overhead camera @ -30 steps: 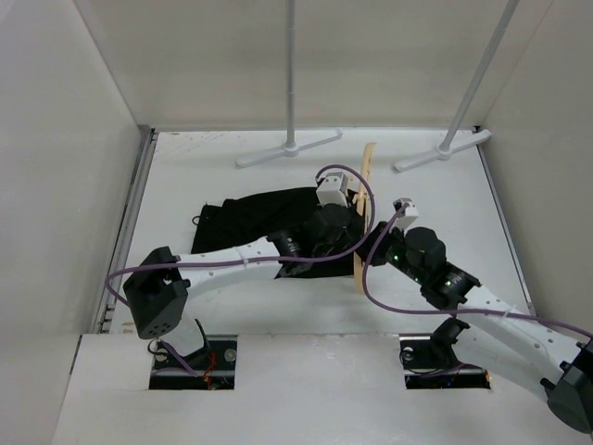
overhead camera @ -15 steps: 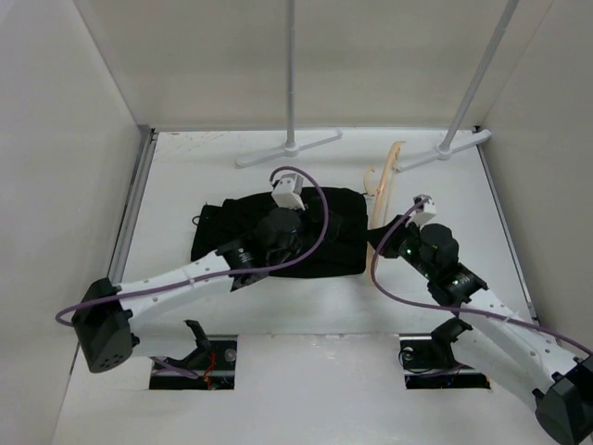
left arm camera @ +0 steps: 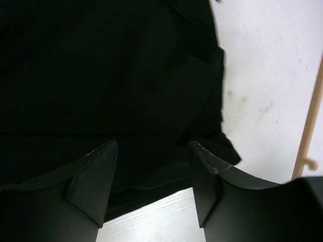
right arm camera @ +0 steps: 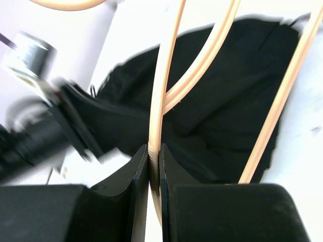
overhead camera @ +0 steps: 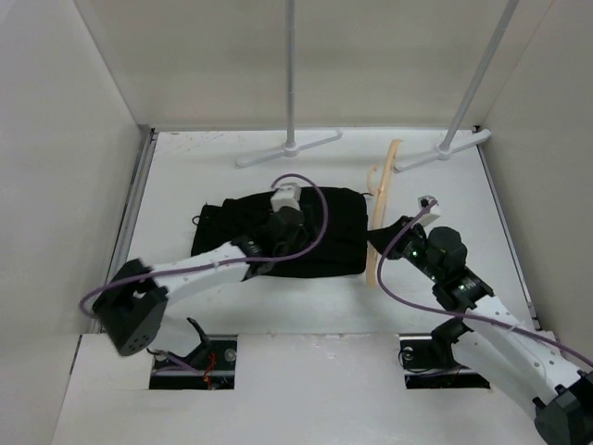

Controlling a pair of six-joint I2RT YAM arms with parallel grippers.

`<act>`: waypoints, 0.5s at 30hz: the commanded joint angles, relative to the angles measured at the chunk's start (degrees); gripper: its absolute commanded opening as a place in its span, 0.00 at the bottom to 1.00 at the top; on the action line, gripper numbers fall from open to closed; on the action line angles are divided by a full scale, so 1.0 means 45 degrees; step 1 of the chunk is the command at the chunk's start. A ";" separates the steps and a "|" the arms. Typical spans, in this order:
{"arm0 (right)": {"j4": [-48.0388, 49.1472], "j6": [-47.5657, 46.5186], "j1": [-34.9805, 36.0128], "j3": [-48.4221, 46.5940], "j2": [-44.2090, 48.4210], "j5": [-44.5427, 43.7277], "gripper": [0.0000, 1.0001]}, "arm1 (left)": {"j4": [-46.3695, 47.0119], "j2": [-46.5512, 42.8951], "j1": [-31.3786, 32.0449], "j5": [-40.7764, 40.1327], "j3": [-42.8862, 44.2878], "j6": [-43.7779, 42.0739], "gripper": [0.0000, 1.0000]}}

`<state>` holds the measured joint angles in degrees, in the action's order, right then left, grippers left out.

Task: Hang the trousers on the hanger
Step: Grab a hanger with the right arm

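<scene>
The trousers (overhead camera: 222,234) lie folded flat on the table (overhead camera: 185,176), left of centre. The left claw (left arm camera: 153,146) hovers over their near right part. Its jaws are parted with nothing between them; black cloth lies under both fingers. Just right of the trousers' right edge, the hanger (overhead camera: 383,199) runs from near to far, its far end close to the right rack foot (overhead camera: 443,150). The right claw (right arm camera: 153,151) is clenched on one thin bar of the hanger, in its near half, close beside the trousers' right edge.
</scene>
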<state>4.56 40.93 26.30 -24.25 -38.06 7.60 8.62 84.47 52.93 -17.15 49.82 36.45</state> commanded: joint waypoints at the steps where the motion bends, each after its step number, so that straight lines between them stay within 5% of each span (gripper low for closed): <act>1: 0.0959 -0.0305 0.0958 -0.0780 -0.0660 -0.0065 0.08 | 0.0370 -0.3409 -0.1610 -0.0877 -0.1631 0.0688 0.58; 9: 0.2326 -0.1028 0.3243 -0.2870 -0.4115 -0.0184 0.07 | -0.4722 -0.9877 -0.6841 -0.0625 -0.4761 0.2486 0.84; 15: 0.2795 -0.1419 0.4241 -0.3907 -0.5583 0.0030 0.07 | -0.5707 -1.1018 -1.0751 0.2046 -0.6265 0.2896 0.90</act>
<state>10.57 36.80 44.25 -37.89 -62.46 7.38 -12.25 34.15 9.21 -16.03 24.47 47.40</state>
